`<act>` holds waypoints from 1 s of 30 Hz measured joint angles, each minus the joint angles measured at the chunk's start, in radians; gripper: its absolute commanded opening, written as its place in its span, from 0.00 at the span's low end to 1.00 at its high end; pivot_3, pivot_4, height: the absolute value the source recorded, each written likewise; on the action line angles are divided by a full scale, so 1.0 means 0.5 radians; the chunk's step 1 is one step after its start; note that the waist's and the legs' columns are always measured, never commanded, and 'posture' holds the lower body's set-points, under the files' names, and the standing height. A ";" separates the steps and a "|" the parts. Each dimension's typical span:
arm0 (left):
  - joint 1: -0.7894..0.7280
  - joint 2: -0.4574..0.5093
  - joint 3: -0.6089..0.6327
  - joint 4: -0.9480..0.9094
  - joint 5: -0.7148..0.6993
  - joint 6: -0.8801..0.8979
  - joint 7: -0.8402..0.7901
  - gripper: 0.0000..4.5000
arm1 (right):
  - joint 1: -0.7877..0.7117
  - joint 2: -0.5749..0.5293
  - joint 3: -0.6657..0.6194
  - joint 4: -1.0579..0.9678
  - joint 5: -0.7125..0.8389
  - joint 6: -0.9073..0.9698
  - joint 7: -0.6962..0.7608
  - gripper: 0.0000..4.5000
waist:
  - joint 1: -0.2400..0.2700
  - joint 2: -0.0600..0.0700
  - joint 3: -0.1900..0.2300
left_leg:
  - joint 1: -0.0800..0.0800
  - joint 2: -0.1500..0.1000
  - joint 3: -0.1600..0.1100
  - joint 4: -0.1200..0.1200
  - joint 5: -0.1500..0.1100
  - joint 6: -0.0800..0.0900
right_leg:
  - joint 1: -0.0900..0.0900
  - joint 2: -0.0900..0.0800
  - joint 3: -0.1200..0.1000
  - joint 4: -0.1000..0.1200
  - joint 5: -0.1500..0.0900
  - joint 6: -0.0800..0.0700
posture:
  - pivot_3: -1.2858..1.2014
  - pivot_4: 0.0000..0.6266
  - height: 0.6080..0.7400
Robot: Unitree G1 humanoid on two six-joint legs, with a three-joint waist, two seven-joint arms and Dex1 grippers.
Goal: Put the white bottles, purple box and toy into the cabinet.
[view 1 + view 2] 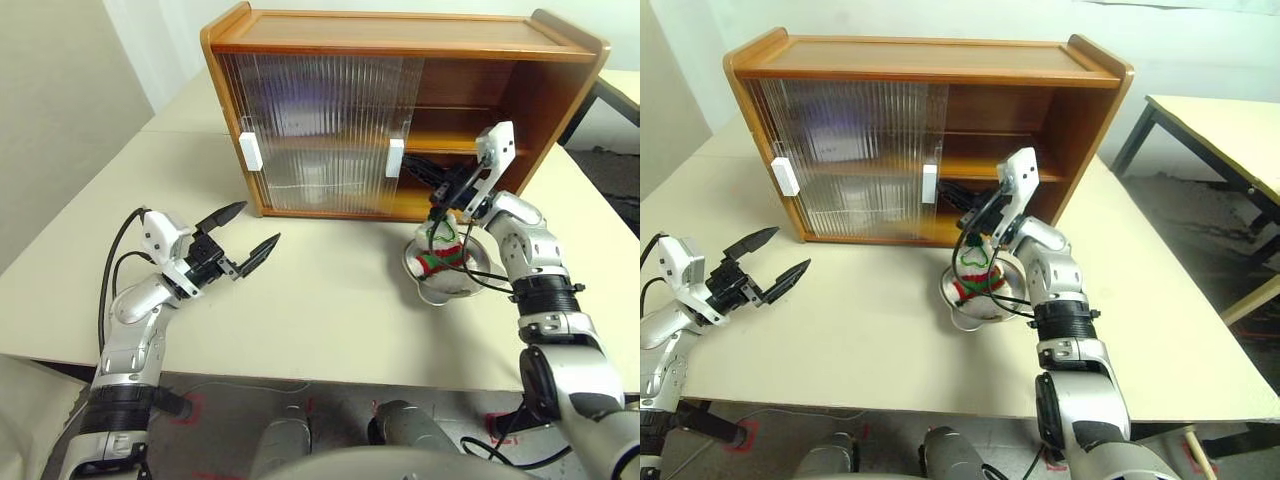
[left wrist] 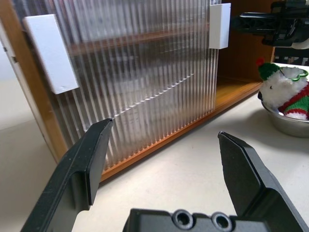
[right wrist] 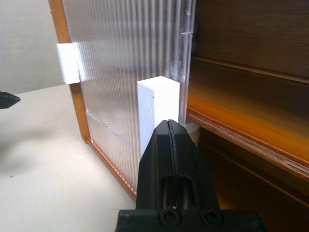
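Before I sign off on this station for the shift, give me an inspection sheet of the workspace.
Surface: pale table, bare in front.
Job's things: cabinet with right side open, both sliding doors on the left; toy in a steel dish; blurred shapes behind the ribbed doors, cannot tell what.
Clutter: nothing seen.
Grippers: left gripper open, empty; right gripper shut, at a white handle.
Cables: black cables on both forearms.
Surroundings: second table at right.
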 measured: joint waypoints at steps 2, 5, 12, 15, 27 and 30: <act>0.006 -0.001 0.000 0.000 0.000 0.000 0.001 1.00 | 0.000 -0.005 0.012 -0.015 0.000 0.013 0.001 0.01 | 0.000 0.000 0.000 | 0.001 0.006 -0.001 0.000 -0.001 -0.004 | 0.000 0.008 0.001 0.000 0.002 -0.004 | 0.46 0.00 1.00; 0.023 -0.008 0.000 0.000 0.000 -0.009 0.005 1.00 | 0.000 -0.097 0.023 -0.045 0.004 0.083 0.020 0.01 | 0.010 0.000 0.000 | 0.002 0.009 -0.003 0.000 -0.002 -0.004 | 0.000 0.012 -0.001 0.000 0.001 -0.007 | 0.46 0.00 1.00; 0.062 -0.004 0.023 0.005 -0.006 -0.015 -0.005 1.00 | 0.153 -0.559 -0.057 -0.293 0.117 0.416 0.241 0.48 | 0.055 -0.001 -0.001 | 0.001 0.003 -0.001 0.003 -0.002 -0.007 | 0.004 0.012 -0.001 -0.001 -0.003 -0.002 | 0.45 0.00 1.00; 0.048 -0.001 0.027 0.013 -0.008 -0.017 -0.024 1.00 | 0.274 -0.736 -0.090 -0.460 0.217 0.663 0.353 0.71 | 0.055 -0.001 -0.001 | 0.003 0.002 0.001 0.004 -0.002 -0.009 | 0.006 0.012 0.000 0.000 -0.004 -0.001 | 0.45 0.00 1.00; 0.044 0.014 0.047 -0.002 -0.109 0.037 -0.170 1.00 | 0.606 -1.191 0.032 -1.148 0.473 1.598 0.468 1.00 | 0.014 -0.008 -0.003 | 0.015 -0.001 0.006 0.005 -0.005 -0.014 | 0.017 0.013 0.004 0.000 -0.022 0.023 | 0.44 0.00 1.00; 0.059 0.024 0.047 -0.063 -0.163 0.108 -0.207 1.00 | 0.607 -1.170 0.130 -1.197 0.472 1.694 0.416 1.00 | 0.008 -0.007 -0.003 | 0.013 -0.001 0.006 0.005 -0.005 -0.014 | 0.015 0.013 0.004 0.000 -0.022 0.024 | 0.44 0.00 1.00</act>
